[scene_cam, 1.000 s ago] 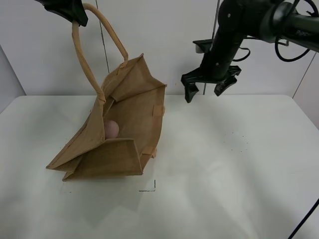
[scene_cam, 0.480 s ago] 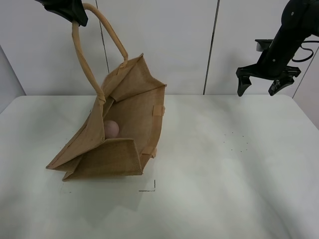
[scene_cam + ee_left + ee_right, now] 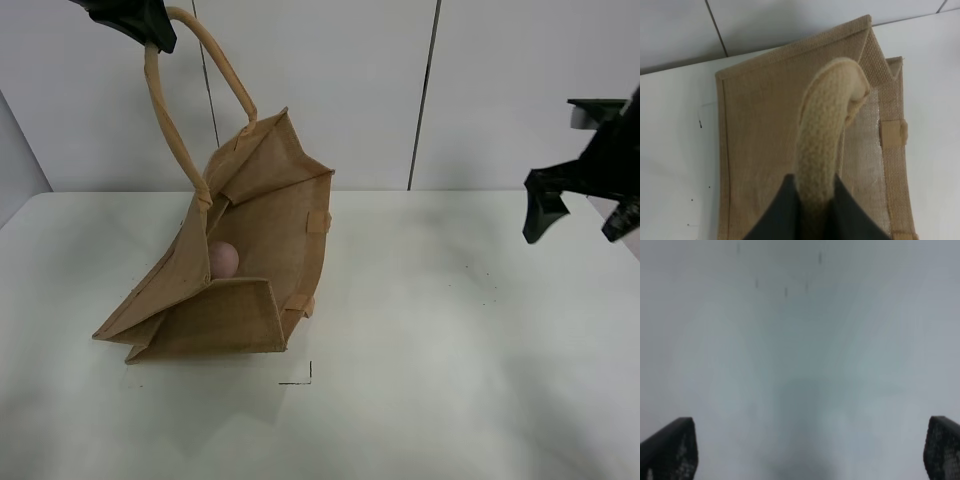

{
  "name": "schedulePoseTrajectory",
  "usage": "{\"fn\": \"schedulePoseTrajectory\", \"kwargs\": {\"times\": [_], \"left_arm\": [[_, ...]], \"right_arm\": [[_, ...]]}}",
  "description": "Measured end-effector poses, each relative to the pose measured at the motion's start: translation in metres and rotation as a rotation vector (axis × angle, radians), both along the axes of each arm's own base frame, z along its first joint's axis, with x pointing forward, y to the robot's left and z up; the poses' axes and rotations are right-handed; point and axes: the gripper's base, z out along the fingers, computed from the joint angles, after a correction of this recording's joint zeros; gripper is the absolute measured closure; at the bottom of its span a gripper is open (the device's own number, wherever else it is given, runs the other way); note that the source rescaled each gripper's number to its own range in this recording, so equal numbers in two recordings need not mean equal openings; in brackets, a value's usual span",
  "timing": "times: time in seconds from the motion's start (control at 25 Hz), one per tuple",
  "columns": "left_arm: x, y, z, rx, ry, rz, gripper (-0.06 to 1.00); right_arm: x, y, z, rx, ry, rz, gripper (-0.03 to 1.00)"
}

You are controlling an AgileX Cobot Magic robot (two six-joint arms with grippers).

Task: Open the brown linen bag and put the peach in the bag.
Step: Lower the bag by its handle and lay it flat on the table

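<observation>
The brown linen bag [image 3: 262,225]'s handle [image 3: 168,115] is grasped by the left claw [image 3: 150,32]; the peach [image 3: 223,259] is seen inside. The right claw [image 3: 580,210] is released over the bench [image 3: 430,350]'s right edge.

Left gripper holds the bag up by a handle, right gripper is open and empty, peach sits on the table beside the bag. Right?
Not quite: the peach lies inside the bag, not beside it, as the exterior high view shows. The left gripper does hold a handle, and the right gripper is open and empty.
</observation>
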Motion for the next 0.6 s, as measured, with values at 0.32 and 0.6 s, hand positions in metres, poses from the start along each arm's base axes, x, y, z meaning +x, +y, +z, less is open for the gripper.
{"fn": "schedulePoseTrajectory", "kwargs": {"times": [0.32,0.6], "left_arm": [[0.0,0.0,0.0,0.0,0.0,0.0,0.94],[0.0,0.0,0.0,0.0,0.0,0.0,0.94]], "right_arm": [[-0.143,-0.001,-0.006,0.0,-0.021,0.0,-0.03],[-0.226,-0.002,-0.021,0.002,-0.348,-0.01,-0.03]]}}
